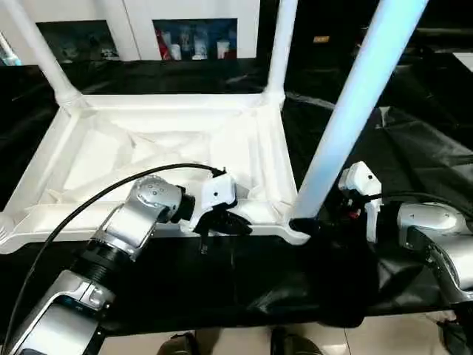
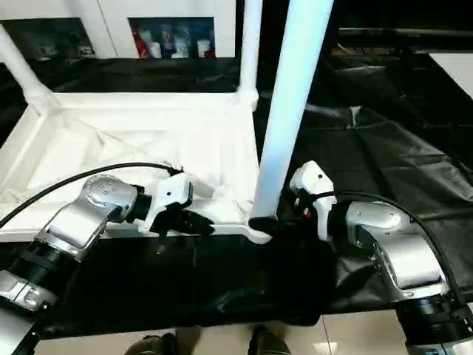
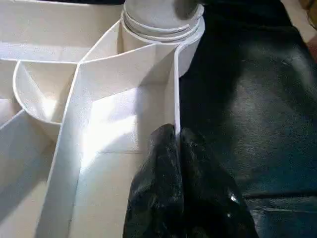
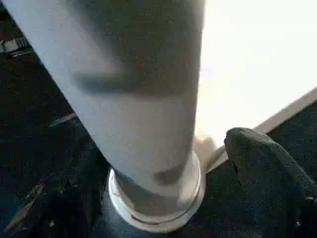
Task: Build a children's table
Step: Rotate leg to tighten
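Table top lies inverted on black sheet — hollow ribbed plastic, judged light, stiff, slick; thin rim best hold.

Near-right leg stands in corner socket; smooth taper, grip low.

Left gripper fingers pressed together, pinching near rim.

Right gripper fingers spread around leg base, not clamping.

I can't see the near leg's top, cut off at the upper edge; shelf items at upper centre blur beyond telling.
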Robot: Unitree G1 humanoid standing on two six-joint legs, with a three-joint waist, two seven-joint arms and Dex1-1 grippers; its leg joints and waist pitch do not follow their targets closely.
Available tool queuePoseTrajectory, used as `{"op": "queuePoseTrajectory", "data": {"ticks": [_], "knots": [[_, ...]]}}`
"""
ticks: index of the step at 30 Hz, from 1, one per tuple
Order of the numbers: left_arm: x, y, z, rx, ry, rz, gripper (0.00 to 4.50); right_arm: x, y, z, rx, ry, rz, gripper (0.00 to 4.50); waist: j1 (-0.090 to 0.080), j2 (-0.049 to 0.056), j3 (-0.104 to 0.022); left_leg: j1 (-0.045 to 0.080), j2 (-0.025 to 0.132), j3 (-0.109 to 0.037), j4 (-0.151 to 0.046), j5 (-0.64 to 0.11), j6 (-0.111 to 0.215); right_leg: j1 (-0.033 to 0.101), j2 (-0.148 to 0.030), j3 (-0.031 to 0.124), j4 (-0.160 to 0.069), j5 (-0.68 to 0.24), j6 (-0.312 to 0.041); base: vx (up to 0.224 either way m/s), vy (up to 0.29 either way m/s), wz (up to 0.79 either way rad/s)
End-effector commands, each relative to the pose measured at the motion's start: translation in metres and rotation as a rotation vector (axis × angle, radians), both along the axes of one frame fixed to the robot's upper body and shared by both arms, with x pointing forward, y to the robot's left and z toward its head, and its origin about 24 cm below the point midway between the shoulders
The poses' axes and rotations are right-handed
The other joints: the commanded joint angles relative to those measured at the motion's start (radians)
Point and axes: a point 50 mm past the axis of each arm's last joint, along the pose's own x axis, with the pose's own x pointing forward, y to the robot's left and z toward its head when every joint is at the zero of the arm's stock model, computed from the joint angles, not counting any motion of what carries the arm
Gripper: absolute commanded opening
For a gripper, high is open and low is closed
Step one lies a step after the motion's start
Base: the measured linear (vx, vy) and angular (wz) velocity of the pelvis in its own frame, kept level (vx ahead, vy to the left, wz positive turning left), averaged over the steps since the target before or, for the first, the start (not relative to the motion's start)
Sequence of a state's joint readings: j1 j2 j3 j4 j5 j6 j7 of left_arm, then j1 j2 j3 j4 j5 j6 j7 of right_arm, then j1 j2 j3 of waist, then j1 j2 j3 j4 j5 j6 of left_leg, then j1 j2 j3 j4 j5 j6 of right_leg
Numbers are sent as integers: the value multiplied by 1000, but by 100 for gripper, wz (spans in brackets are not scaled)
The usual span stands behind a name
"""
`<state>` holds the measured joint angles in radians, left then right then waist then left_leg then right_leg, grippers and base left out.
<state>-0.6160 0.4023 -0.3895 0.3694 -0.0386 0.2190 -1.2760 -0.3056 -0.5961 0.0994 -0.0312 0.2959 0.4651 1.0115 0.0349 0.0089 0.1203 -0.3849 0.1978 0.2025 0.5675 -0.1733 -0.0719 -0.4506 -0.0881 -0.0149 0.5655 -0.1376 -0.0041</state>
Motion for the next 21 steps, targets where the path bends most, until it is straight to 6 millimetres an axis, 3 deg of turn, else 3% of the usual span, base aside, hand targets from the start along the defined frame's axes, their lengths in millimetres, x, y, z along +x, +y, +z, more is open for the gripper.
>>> {"op": "queuePoseTrajectory", "data": {"ticks": [1, 9, 16, 21], "knots": [[-9, -7, -10, 13, 57, -66, 0, 0, 0, 0, -22, -8, 25, 358, -2, -8, -64, 22, 24, -3, -62, -202, 86, 65, -25, 19, -47, -198, -246, 0, 0, 0], [-10, -6, -10, 19, 57, -64, 0, -3, 2, -5, -20, 15, 71, 286, 0, -12, -72, 16, 19, -2, -53, -153, 124, 69, -26, 19, -39, -141, -259, 0, 0, 0], [-11, -6, -11, 21, 60, -64, 0, -4, 1, -7, -21, 24, 83, 222, -1, -12, -73, 15, 19, -3, -52, -156, 126, 70, -26, 18, -39, -158, -256, 0, 0, 0], [-9, -6, -11, 20, 58, -54, 0, -4, 1, -8, -16, 27, 80, 201, -1, -13, -71, 15, 18, -3, -52, -163, 124, 68, -26, 19, -40, -177, -250, 0, 0, 0]]}}
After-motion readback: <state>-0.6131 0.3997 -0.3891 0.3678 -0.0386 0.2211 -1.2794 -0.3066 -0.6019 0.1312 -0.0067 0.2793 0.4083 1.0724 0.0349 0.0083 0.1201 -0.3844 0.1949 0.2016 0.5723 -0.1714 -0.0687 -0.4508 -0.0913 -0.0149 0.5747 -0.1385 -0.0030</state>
